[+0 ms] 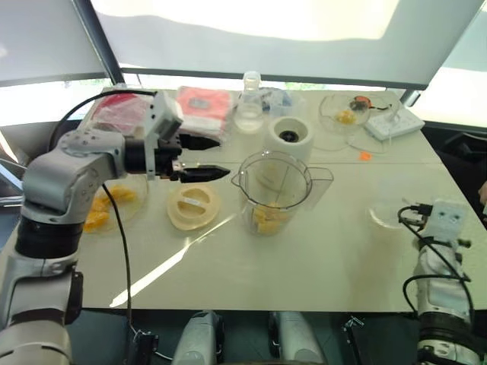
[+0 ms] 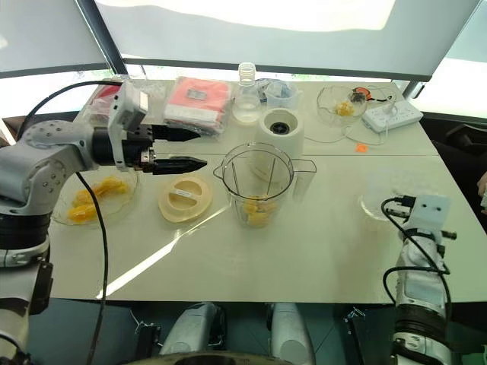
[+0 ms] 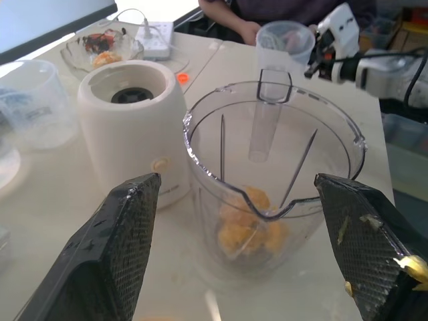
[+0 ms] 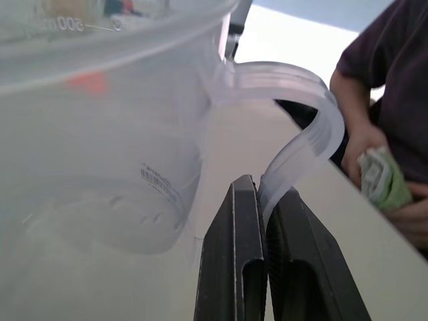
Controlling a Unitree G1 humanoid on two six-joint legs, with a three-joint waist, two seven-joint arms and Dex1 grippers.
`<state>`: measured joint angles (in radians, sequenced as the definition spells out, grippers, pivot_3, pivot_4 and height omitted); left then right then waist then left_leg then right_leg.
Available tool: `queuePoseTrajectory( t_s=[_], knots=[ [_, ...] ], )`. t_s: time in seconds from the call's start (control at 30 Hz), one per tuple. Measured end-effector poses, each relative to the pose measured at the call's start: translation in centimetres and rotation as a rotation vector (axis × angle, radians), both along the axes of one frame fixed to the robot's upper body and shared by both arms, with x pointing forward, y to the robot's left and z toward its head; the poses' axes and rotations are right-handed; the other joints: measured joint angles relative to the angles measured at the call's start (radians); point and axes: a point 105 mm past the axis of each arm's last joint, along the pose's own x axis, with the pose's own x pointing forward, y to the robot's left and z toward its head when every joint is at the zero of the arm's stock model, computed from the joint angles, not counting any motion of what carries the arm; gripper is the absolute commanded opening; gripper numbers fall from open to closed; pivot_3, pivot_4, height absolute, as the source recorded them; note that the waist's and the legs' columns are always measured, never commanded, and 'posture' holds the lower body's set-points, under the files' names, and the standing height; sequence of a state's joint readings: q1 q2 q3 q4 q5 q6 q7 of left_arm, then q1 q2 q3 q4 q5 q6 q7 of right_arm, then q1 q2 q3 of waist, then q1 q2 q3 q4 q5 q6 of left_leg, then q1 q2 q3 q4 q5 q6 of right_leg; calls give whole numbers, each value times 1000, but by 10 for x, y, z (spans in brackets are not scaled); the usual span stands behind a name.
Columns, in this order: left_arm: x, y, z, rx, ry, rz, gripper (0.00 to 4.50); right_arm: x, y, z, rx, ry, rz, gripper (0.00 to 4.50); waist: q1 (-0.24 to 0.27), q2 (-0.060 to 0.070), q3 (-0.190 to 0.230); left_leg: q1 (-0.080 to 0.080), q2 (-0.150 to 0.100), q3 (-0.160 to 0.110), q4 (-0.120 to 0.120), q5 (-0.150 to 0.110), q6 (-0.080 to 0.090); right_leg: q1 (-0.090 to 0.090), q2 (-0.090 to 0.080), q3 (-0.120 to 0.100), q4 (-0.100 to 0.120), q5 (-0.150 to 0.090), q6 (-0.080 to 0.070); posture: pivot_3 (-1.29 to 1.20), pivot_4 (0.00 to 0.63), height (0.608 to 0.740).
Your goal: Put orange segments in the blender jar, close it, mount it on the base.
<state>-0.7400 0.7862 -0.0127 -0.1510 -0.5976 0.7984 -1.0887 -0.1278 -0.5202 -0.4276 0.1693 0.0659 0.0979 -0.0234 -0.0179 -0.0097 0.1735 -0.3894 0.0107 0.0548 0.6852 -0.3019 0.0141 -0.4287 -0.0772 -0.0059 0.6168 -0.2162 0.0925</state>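
Left eye view: blender jar point(image 1: 275, 190) stood frame centre, orange segments point(image 1: 268, 217) inside. Left gripper point(image 1: 204, 157) gaped beside it. Right gripper point(image 4: 262, 267) pinched measuring cup point(image 4: 100, 127) handle. Jar rigid, slippery; you'd best grab handle.

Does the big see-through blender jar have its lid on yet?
No. The blender jar is open on top, orange segments inside. The pale-yellow lid lies flat on the table beside it.

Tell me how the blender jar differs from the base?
The blender jar is see-through; the base is solid cream-white. The jar is taller and wider than the base. The jar holds orange segments; the base has a dark socket on top. Both stand upright on the table.
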Motion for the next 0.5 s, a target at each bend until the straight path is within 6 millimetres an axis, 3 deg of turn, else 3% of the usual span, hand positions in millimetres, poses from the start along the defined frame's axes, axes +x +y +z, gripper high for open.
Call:
queuePoseTrajectory(
  t_s=[0.17, 0.27, 0.37, 0.5],
  knots=[
    [4, 9, -1, 4, -3, 9, 3829, 10, 28, 99, -262, -83, 200, 39, 0, 0, 1, 0, 0, 0, 0, 0, 0, 0, 2, 0, 0, 0, 0, 0, 150, 740],
    [7, 12, -3, 2, 1, 10, 3829, 9, 57, 142, -382, -101, 333, 39, 5, 0, 1, 0, 1, -1, -1, 0, 0, -1, 3, -1, 0, 0, 0, 0, 150, 740],
    [11, 14, -8, 12, 5, 17, 3829, 7, 83, 165, -466, -108, 426, 39, 8, 0, 1, -1, 0, -1, -1, 0, 0, -1, 3, -1, -1, 0, 0, 0, 150, 740],
    [12, 11, -11, 19, 0, 3, 3829, 7, 113, 170, -619, -65, 512, 39, 8, -1, 2, -2, 0, 0, -1, 0, 0, -1, 1, -1, -3, 0, 0, 0, 150, 740]
  ],
)
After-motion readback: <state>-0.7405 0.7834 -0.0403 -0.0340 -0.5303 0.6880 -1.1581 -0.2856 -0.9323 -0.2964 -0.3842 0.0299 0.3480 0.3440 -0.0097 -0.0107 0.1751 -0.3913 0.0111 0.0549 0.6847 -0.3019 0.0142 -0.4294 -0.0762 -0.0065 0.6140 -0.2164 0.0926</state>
